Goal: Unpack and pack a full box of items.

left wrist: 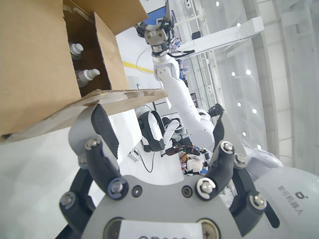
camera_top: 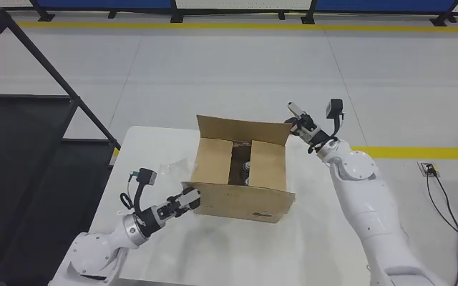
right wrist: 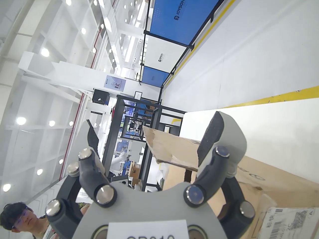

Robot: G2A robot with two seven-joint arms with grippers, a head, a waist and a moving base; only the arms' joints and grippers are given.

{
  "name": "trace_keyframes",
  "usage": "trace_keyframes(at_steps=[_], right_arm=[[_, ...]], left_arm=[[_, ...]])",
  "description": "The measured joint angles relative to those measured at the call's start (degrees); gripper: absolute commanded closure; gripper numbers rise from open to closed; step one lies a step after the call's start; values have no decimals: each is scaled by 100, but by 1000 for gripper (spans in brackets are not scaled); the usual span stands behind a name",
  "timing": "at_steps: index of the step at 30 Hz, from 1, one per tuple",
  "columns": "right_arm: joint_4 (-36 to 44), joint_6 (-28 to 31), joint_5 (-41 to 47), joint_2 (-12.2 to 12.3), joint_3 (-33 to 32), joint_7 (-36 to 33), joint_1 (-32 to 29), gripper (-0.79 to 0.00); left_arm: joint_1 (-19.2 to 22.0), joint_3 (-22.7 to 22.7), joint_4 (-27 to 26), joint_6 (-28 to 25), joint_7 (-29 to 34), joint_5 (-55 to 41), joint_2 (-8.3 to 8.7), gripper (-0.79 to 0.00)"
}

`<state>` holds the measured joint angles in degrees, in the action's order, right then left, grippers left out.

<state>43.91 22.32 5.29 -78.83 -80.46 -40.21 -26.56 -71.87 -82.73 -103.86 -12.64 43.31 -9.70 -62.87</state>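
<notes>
Standing box (camera_top: pixel 215 163) mouth up, bottles (left wrist: pixel 86 75) upright | left gripper (left wrist: pixel 159 121) jaws spread at near flap | right gripper (right wrist: pixel 154 129) jaws spread

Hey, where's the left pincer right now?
In the top view, the left pincer sits open at the near-left corner of the cardboard box, close by its front flap, over the white table.

Pale grey floor (camera_top: pixel 215 64) with yellow lines (camera_top: pixel 215 26), blue wall panels (camera_top: pixel 100 3), black rack (camera_top: pixel 32 143), bright ceiling lights (right wrist: pixel 44 52).
</notes>
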Motion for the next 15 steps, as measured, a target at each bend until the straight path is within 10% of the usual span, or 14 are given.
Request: trace_keyframes(at_steps=[15], right_arm=[[3017,-2571,-675,339,-237,-965,-1375,-785]], left_arm=[[965,1060,584,606,-575,1125,-134,-785]])
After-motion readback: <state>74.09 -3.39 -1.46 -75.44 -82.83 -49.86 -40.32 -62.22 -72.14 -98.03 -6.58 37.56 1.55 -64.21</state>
